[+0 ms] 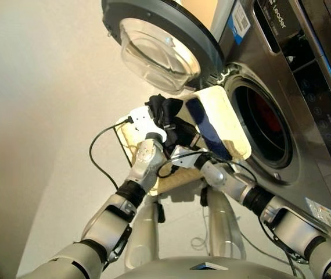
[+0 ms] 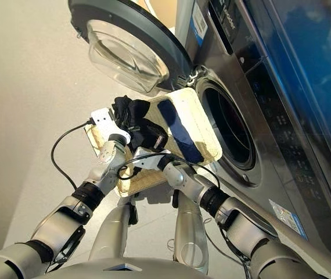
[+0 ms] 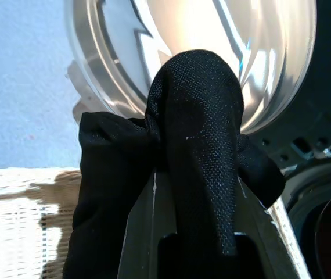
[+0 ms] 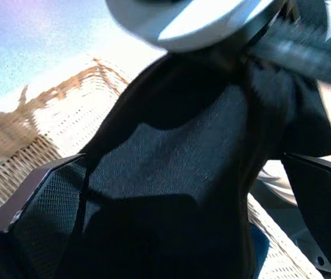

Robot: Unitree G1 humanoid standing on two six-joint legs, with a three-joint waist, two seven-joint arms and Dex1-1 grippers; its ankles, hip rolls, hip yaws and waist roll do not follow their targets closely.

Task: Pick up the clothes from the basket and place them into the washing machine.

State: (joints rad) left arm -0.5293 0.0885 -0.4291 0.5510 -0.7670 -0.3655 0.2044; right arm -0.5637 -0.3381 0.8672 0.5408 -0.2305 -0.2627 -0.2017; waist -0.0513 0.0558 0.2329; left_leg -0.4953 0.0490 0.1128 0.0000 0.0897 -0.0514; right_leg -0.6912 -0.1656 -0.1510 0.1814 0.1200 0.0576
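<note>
I am seeing a black, finely woven bunched garment [image 2: 135, 123] lying against a cream-white woven basket [image 2: 203, 125], its weave showing pale tan in shade. A navy blue folded strip of cloth [image 2: 179, 131] is crossing that cream. The dark grey washing machine [image 1: 305, 110] is showing coral red [image 1: 268, 114] inside its porthole.

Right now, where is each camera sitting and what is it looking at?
Left and right eye views: on the head, looking down over both arms at the basket and the washing machine.
Left wrist view: on the left wrist, facing the black garment and the door glass.
Right wrist view: on the right wrist, facing black cloth over the basket.
All share the black garment.
</note>
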